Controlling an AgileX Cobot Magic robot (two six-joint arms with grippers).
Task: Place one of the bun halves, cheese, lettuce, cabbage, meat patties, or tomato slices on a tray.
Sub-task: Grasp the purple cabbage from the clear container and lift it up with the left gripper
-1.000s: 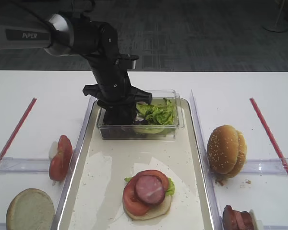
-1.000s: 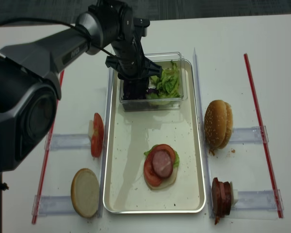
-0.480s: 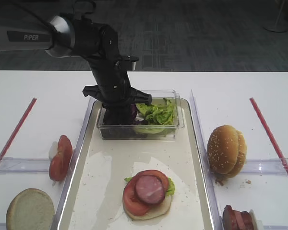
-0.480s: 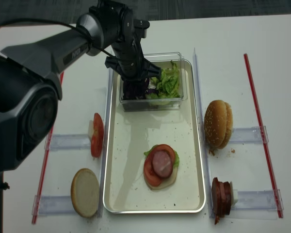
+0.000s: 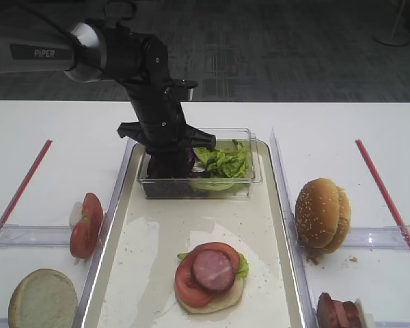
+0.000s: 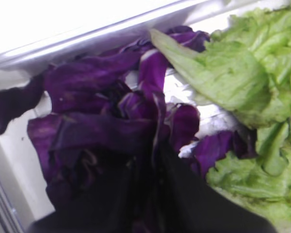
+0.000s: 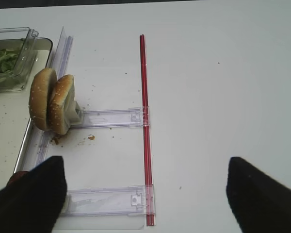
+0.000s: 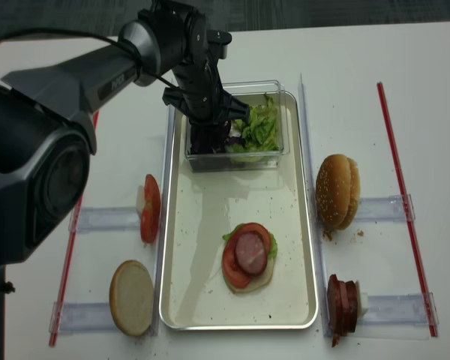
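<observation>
My left gripper point(image 5: 169, 162) point(image 8: 208, 137) reaches down into the left end of a clear box. In the left wrist view its fingers point(image 6: 184, 194) are pressed together on purple cabbage point(image 6: 102, 131). Lettuce point(image 5: 224, 162) point(image 6: 242, 82) fills the box's right end. The box stands at the far end of the tray point(image 5: 212, 219) point(image 8: 210, 217). Nearer on the tray lies a stack point(image 5: 212, 273) of bun half, lettuce, tomato slice and meat patty. My right gripper point(image 7: 145, 191) hangs open over bare table right of two upright bun halves point(image 7: 51, 101). Cheese is out of view.
Left of the tray, tomato slices point(image 5: 85, 225) stand in a clear rack and a pale bun half point(image 5: 42, 298) lies flat. On the right are the sesame bun halves point(image 5: 322, 213) and meat patties point(image 5: 338, 313). Red strips point(image 7: 144, 121) mark both sides.
The left gripper's fingers have closed on the purple leaves in the box. The arm has hardly shifted. Nothing else moved.
</observation>
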